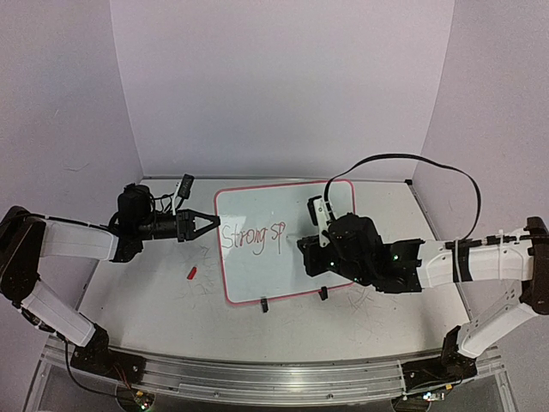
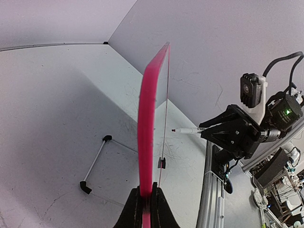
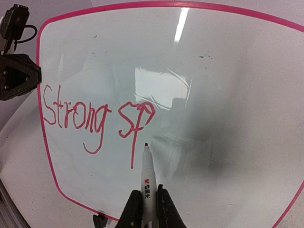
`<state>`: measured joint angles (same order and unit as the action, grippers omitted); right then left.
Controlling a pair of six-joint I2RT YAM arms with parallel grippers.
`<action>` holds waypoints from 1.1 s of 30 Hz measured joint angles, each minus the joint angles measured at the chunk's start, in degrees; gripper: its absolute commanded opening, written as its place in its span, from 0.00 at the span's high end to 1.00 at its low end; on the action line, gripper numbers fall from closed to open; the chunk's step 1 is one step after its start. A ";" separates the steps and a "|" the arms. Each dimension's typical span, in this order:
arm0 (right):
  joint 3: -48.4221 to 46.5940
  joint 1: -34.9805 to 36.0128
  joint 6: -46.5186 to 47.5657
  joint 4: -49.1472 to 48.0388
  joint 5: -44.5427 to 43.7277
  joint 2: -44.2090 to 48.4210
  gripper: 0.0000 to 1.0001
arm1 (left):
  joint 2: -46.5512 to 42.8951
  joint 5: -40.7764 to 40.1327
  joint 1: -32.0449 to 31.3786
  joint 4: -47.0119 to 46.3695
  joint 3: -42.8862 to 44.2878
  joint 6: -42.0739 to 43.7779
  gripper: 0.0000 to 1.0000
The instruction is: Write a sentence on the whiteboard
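The glossy pink-rimmed whiteboard [image 1: 257, 275] looks light and slippery; the left gripper [image 1: 208, 228] pinches its left rim. The right gripper [image 3: 147, 206] clamps a white marker [image 3: 147, 178].

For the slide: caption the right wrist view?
Right claw holds a marker, tip near the unfinished red "Strong sp" on the pink-rimmed whiteboard.

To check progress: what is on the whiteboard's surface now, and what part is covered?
On the whiteboard, red lettering reads "Strong sp"; the rest shows blank. The right gripper holds a marker near the p. From above, it hides the board's right part.
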<state>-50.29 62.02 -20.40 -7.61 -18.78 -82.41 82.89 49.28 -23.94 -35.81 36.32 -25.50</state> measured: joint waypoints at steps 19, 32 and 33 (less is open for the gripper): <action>-6.11 -0.02 0.88 1.26 -5.62 -3.82 1.00 | 0.00 -0.02 -0.02 0.02 0.00 0.04 1.00; -6.30 -0.85 -0.62 1.68 -6.04 -5.22 1.00 | 0.00 -0.44 -0.02 0.33 0.00 0.02 1.00; -6.30 -0.85 -0.75 1.71 -6.02 -5.22 1.00 | 0.00 -0.44 -0.02 0.33 0.00 0.02 1.00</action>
<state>-56.60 61.17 -21.15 -5.91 -24.79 -87.63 82.89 48.84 -23.97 -35.48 36.32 -25.47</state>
